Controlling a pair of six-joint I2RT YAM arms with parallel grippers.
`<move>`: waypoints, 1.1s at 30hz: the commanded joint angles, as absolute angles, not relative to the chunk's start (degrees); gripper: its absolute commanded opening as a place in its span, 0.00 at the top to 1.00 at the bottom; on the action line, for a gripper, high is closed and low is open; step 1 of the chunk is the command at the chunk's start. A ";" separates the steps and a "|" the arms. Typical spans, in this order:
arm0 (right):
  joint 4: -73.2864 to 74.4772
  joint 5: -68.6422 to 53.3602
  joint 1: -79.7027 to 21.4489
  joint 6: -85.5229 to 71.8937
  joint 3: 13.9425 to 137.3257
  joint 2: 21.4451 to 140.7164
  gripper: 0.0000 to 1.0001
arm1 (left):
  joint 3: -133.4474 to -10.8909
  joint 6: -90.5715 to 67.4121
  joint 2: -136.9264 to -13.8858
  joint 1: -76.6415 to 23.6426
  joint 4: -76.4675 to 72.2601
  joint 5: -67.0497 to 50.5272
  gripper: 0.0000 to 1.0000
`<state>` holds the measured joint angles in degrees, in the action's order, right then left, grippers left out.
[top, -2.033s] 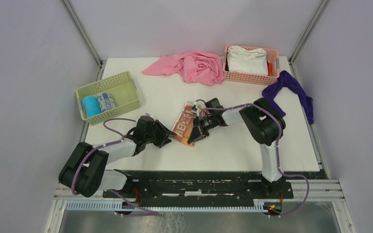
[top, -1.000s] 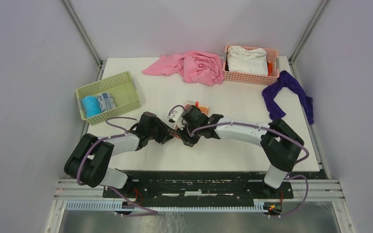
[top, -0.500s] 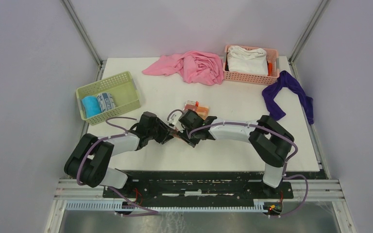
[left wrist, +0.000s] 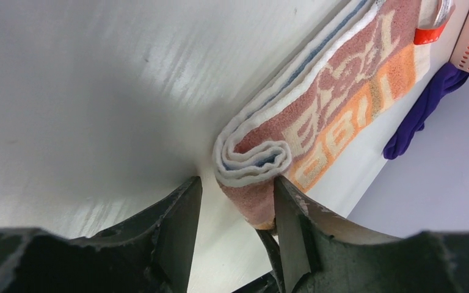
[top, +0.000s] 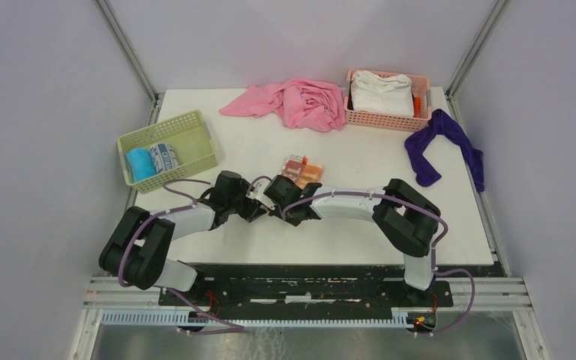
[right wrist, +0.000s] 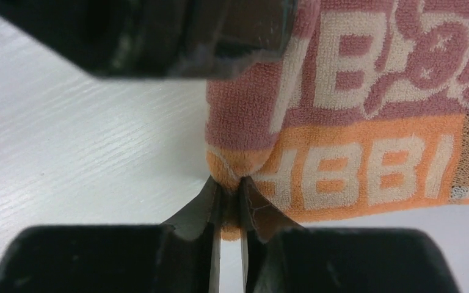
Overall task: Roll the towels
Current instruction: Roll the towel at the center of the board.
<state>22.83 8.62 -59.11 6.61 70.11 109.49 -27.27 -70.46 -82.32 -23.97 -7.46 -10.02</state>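
The right pincer (right wrist: pixel 229 186) has turned in the middle of the worktop (top: pixel 360 217), beside the left pincer (left wrist: pixel 235 183). It is clamped on the orange hem of the RABBIT towel (left wrist: pixel 336 97), which lies mid-worktop. The left jaws stand apart astride the started coil. Rolling looks barely begun. Next, the coil needs turning toward 2 o'clock, kept tight. There are three towels: this one, plus a blue towel (top: pixel 139 163) and a printed towel (top: pixel 165 157), both rolled in the one green basket (top: pixel 195 120) at 9 o'clock.
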 commanded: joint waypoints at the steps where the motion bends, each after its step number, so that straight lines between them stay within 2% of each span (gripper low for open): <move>1: 28.15 -1.38 -57.78 5.62 70.60 111.12 0.89 | -25.08 -67.13 -79.23 -22.23 4.57 -4.87 0.41; 3: 28.30 -9.24 -56.32 4.42 71.23 110.16 0.98 | -25.18 -65.99 -75.20 -21.84 6.17 -3.94 0.36; 4: 28.22 -13.87 -55.45 3.80 71.47 109.82 0.99 | -25.21 -65.44 -73.23 -21.68 6.56 -3.76 0.34; 9: 25.84 -39.55 -48.58 -0.69 72.93 111.14 0.99 | -24.57 -64.14 -64.30 -21.54 10.37 -3.41 0.27; 13: 21.75 -54.58 -44.61 -5.46 72.97 114.02 0.99 | -23.09 -64.36 -59.38 -21.44 12.39 -4.22 0.25; 18: 15.17 -63.22 -40.59 -14.50 72.31 119.14 0.99 | -22.30 -64.05 -58.48 -21.37 11.87 -7.76 0.25; 25: 2.53 -66.03 -36.61 -27.61 67.84 124.67 0.97 | -21.03 -65.92 -61.07 -21.42 5.91 -11.25 0.25; 33: 3.53 -66.24 -34.85 -29.33 69.18 129.18 0.97 | -22.10 -66.16 -67.25 -21.44 -0.35 -11.80 0.30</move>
